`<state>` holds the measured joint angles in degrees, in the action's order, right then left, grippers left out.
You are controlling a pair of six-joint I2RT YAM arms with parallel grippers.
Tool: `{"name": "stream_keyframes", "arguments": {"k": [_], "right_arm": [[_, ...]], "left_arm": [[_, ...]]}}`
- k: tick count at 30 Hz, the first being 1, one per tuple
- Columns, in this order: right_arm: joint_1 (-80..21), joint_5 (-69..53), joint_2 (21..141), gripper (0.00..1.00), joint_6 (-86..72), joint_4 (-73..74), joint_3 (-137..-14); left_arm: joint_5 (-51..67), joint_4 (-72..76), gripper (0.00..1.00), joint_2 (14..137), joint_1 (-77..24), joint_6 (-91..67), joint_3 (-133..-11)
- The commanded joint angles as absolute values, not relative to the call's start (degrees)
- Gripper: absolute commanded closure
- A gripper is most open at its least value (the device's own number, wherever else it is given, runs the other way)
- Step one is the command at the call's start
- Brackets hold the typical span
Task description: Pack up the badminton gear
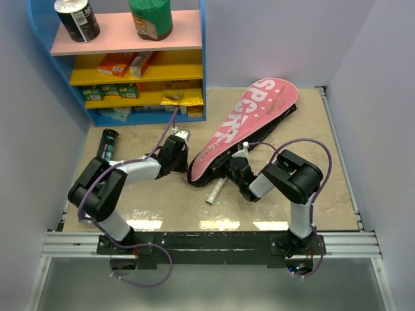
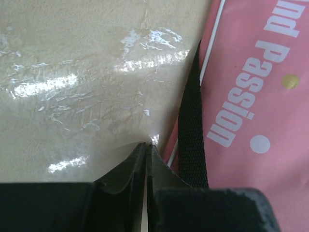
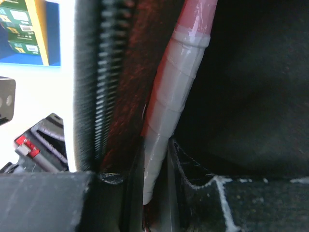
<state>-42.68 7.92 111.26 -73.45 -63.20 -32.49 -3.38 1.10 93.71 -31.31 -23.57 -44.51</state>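
Pink cover (image 1: 249,126) points far-right; left fingers (image 2: 125,179) closed, right fingers (image 3: 198,203) pinching racket handle (image 3: 169,92).

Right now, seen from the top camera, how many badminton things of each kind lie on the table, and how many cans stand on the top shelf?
pink racket cover: 1
black tube: 1
white-wrapped racket handle: 1
cans on the top shelf: 2, a black-and-white can and a green can
Total: 5

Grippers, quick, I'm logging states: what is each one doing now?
Left gripper: jaws closed, nothing seen between them.
Right gripper: jaws closed on the white-wrapped racket handle.
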Motion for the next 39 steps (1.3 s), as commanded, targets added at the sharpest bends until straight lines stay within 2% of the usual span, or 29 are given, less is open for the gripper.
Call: {"name": "stream_keyframes", "arguments": {"k": [1,7,8,10,11,14,21,26,29,32,35,39], "right_arm": [[-42.01,11.51,112.41,1.00,-67.50,-59.43,-35.33],[-41.84,10.46,113.29,1.00,-65.04,-54.15,-39.02],[-41.92,10.37,113.20,0.88,-64.78,-53.36,-39.11],[-41.84,9.85,111.98,0.76,-64.25,-51.78,-38.59],[-41.75,9.58,111.19,0.67,-63.90,-51.33,-38.15],[-41.84,9.32,105.75,0.58,-62.06,-46.25,-36.57],[-41.75,10.55,86.95,0.50,-55.03,-23.85,-35.68],[-41.75,16.07,69.22,0.46,-53.44,-4.16,-34.81],[-41.75,19.93,61.73,0.44,-53.52,5.16,-34.45],[-41.75,22.66,59.16,0.44,-53.61,13.08,-35.77],[-41.75,24.52,56.87,0.43,-54.49,18.27,-36.39],[-41.66,25.23,54.06,0.42,-55.37,20.65,-35.95]], "left_arm": [[-0.26,0.27,0.91,91.93,-33.57,-25.66,-43.59],[1.32,0.35,0.91,89.83,-34.72,-26.72,-43.42],[1.32,0.35,0.92,89.39,-34.72,-26.81,-43.50],[0.79,0.09,0.91,88.95,-34.80,-26.72,-43.59],[0.18,0.09,0.91,88.68,-34.80,-26.72,-43.77],[-2.02,0.09,0.91,88.33,-34.72,-26.37,-43.86],[-6.15,-3.77,0.91,83.59,-34.72,-26.37,-43.77],[-7.82,-7.38,0.91,76.93,-34.80,-26.02,-43.77],[-7.47,-9.84,0.91,72.36,-34.98,-26.02,-43.07],[-8.43,-13.09,0.91,67.44,-36.47,-26.02,-43.85],[-7.92,-14.41,0.85,66.09,-39.54,-24.44,-47.52],[-8.35,-15.73,0.71,71.88,-44.28,-20.22,-54.57]]}}
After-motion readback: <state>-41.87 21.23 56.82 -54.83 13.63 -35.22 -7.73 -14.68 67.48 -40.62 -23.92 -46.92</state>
